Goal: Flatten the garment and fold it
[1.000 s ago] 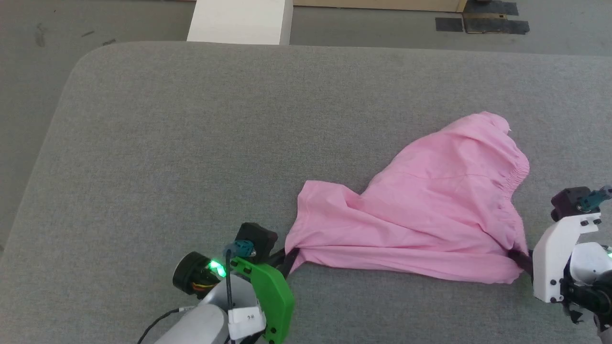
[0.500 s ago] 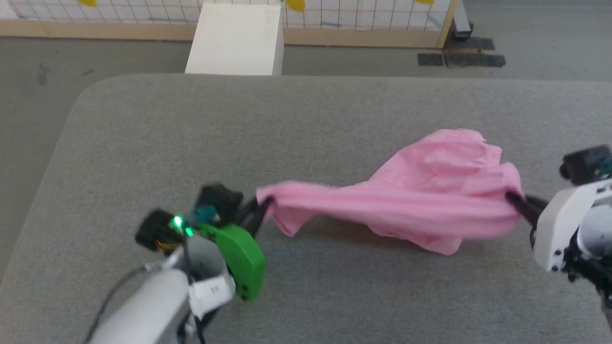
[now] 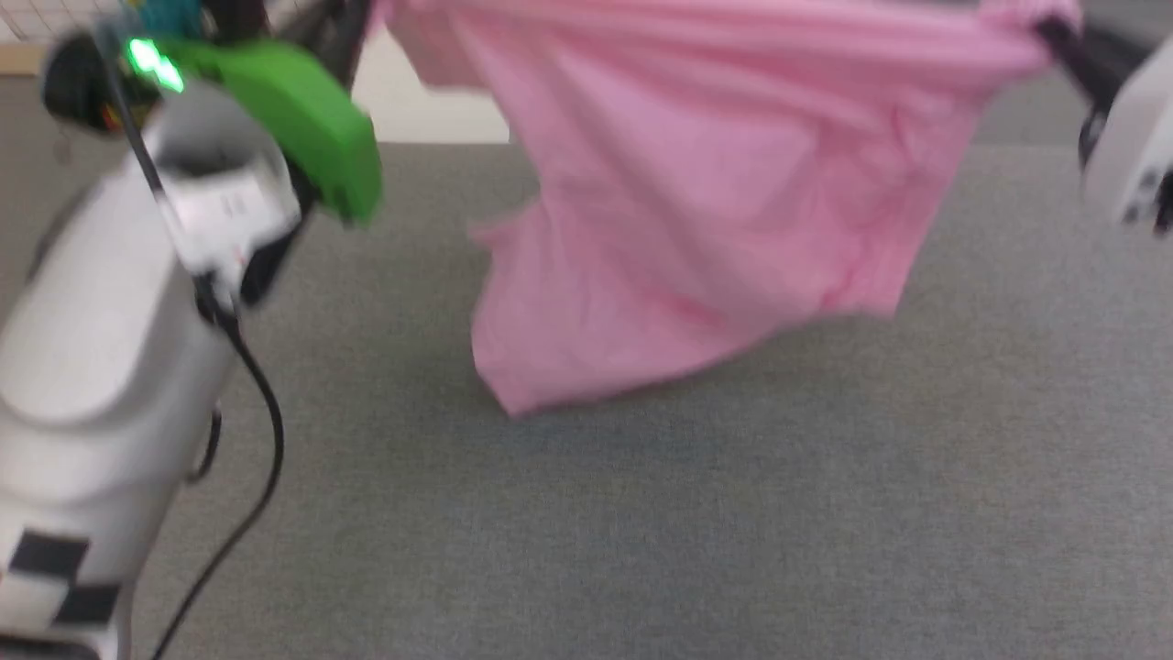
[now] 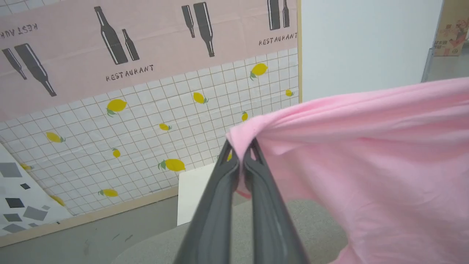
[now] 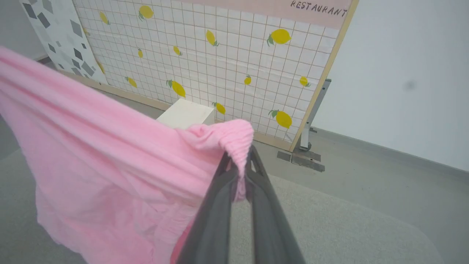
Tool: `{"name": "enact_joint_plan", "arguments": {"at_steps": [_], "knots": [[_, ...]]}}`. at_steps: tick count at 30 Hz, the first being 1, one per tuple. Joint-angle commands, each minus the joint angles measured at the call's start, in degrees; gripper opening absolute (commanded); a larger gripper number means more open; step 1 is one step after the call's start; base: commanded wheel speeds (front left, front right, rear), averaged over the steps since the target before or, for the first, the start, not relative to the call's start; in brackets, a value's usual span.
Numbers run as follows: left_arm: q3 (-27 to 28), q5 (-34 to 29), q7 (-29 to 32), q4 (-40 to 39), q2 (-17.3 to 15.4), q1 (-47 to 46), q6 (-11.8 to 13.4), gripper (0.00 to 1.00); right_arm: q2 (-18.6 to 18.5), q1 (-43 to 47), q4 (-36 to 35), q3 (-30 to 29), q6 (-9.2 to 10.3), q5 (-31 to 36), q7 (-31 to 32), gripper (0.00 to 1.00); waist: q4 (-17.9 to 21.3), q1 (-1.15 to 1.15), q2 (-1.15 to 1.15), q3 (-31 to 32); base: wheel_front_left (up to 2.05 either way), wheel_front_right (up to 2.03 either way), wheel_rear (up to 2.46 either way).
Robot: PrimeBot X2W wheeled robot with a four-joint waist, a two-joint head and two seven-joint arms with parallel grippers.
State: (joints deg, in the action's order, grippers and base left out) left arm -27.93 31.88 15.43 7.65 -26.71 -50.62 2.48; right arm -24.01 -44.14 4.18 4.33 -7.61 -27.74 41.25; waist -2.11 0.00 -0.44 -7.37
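Observation:
The light pink garment (image 3: 696, 192) hangs in the air above the grey table (image 3: 641, 513), stretched between my two grippers. My left gripper (image 4: 241, 156) is shut on one corner of the garment (image 4: 366, 165), its fingers pinched together on a fold of fabric. My right gripper (image 5: 240, 161) is shut on the ribbed elastic waistband of the garment (image 5: 110, 157). In the head view the left gripper (image 3: 353, 27) is at the top left and the right gripper (image 3: 1054, 37) at the top right. The cloth's lower edge dangles just above the table.
A white box (image 4: 194, 194) stands on the floor beyond the table's far edge. Behind it is a partition with a lemon-and-grid pattern (image 5: 220, 55) and a pink restaurant banner (image 4: 146, 47). A black cable (image 3: 257, 440) hangs from my left arm.
Both grippers have risen, lifting the garment off the table until it hangs spread between them. The right gripper closed on the waistband. The head camera has tilted too.

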Motion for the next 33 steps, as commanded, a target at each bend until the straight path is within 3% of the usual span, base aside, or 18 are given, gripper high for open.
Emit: {"name": "enact_joint_plan", "arguments": {"at_steps": [1,10,16,25,33], "knots": [[0.9,0.5,-0.6,2.4,0.3,-3.1,-0.2,0.00,0.0,-3.0,1.7,-0.1,0.12,1.1,-0.6,0.00,0.2,0.00,0.44,-4.3,0.00,0.00,0.00],[4.8,-0.1,-9.5,21.7,4.7,-22.1,-1.4,0.00,5.9,-23.0,14.4,0.6,0.12,7.2,-11.5,0.00,2.3,0.00,0.44,-16.1,0.00,0.00,0.00],[6.7,0.7,-15.5,32.3,7.2,-29.0,-1.8,0.00,10.6,-30.4,23.6,0.4,0.12,10.6,-20.7,0.00,3.8,0.00,0.44,-20.1,0.00,0.00,0.00],[7.8,3.4,-21.6,46.5,11.0,-27.2,-3.7,0.00,14.6,-29.9,36.7,5.0,0.12,9.9,-29.3,0.00,4.6,0.00,0.44,-22.0,0.00,0.00,0.00],[7.6,5.6,-28.0,54.3,15.0,-17.2,-7.3,0.00,13.0,-19.3,41.2,11.4,0.12,5.1,-37.6,0.00,2.7,0.00,0.44,-17.1,0.00,0.00,0.00]]}}
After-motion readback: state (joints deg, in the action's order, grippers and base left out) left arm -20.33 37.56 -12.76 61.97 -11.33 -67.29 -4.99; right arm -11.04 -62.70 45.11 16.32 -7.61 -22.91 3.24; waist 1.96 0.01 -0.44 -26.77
